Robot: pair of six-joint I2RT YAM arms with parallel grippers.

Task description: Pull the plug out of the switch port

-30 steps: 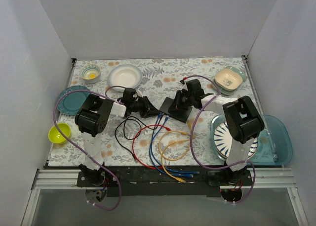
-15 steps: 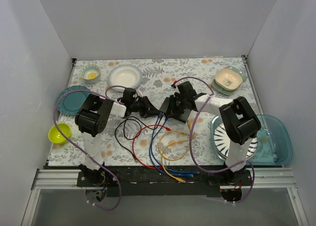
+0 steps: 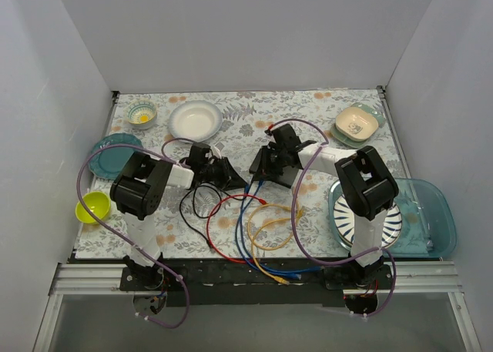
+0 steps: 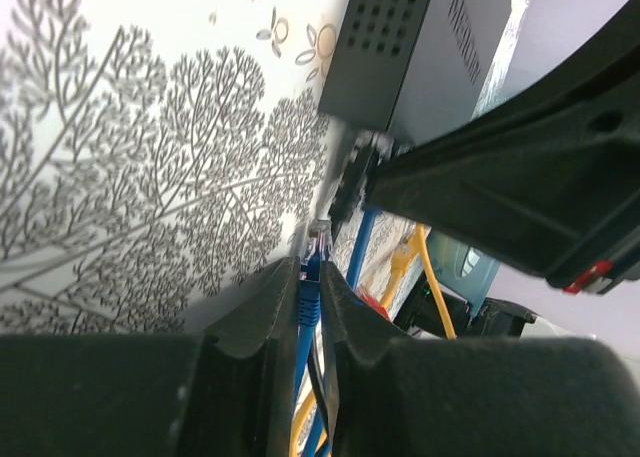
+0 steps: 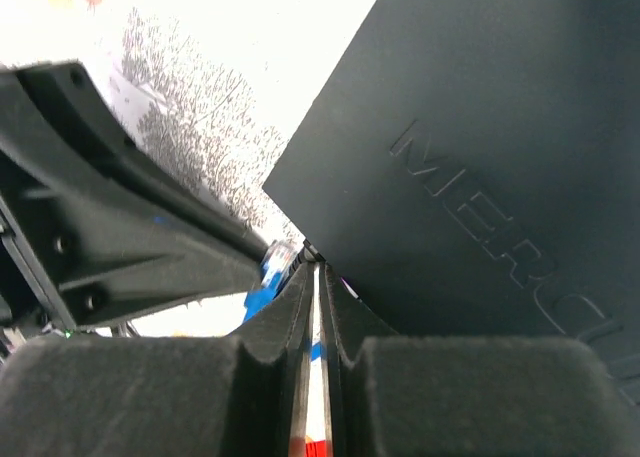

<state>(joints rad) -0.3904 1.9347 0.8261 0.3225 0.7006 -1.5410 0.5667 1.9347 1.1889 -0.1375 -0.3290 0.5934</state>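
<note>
Pointing ported edge nearward, switch (image 3: 266,171), long axis left-right; plug (image 4: 312,279) in left hand (image 4: 310,265).

Switch (image 5: 480,157): matt black casing, fine-grained, moulded lettering on top; side panel perforated. Plug (image 4: 318,237): clear glossy plastic tip, smooth blue boot. Left gripper (image 4: 310,277), right gripper (image 5: 318,277): matt black plastic, faintly textured. Yellow cable (image 4: 432,282): smooth plastic sheath. Table cover (image 3: 308,109): matt, floral print. White bowl (image 3: 195,119): glossy, ceramic-looking; blue tray (image 3: 429,194): translucent plastic.

Embossed on the switch (image 5: 470,107) — "MERCU", cropped
</note>
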